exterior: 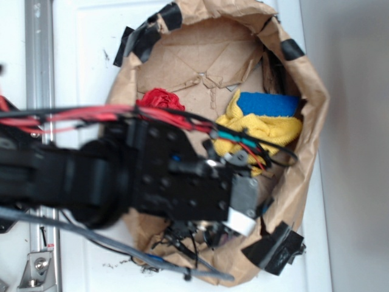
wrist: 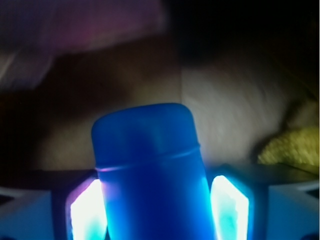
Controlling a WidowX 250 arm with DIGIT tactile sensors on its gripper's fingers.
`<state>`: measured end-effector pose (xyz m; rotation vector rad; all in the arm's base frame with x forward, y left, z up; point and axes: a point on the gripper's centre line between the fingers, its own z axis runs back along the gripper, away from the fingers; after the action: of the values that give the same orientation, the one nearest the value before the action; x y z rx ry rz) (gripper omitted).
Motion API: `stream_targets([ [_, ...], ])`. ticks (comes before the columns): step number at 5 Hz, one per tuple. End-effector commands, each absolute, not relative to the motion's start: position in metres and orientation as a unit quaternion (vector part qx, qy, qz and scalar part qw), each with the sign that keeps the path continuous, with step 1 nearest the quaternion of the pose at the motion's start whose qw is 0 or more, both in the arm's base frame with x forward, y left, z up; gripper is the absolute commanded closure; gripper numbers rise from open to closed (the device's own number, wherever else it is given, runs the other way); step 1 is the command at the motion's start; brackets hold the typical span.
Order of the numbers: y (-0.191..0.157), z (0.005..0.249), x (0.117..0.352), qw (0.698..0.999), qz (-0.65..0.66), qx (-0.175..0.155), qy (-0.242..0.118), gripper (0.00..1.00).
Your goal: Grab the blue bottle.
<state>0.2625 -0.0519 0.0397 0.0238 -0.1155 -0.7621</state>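
Note:
The blue bottle (wrist: pixel 150 170) fills the middle of the wrist view, its smooth bright-blue cylinder standing between my two fingers. My gripper (wrist: pixel 160 205) is shut on it, with the left pad (wrist: pixel 87 215) and the right pad (wrist: pixel 230 207) lying against its sides and glowing with blue reflection. In the exterior view the bottle is hidden under my black arm and wrist, and my gripper (exterior: pixel 194 234) reaches down into the near part of the brown paper bag (exterior: pixel 310 91).
Inside the bag lie a flat blue sponge (exterior: pixel 267 103) on a yellow cloth (exterior: pixel 261 129) at the far right and a red crumpled item (exterior: pixel 159 99) at the far left. The yellow cloth (wrist: pixel 292 145) also shows at the wrist view's right. Black tape patches the bag rim.

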Motion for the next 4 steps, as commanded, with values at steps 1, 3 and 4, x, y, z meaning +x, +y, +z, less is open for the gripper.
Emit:
stream_targets([
  [1, -0.027, 0.144, 0.265, 0.971, -0.189, 0.078, -0.123, 1.0],
  [3, 0.001, 0.208, 0.258, 0.99, 0.05, 0.099, -0.093, 1.0],
  [4, 0.001, 0.203, 0.254, 0.978, 0.175, 0.083, -0.075, 1.0],
])
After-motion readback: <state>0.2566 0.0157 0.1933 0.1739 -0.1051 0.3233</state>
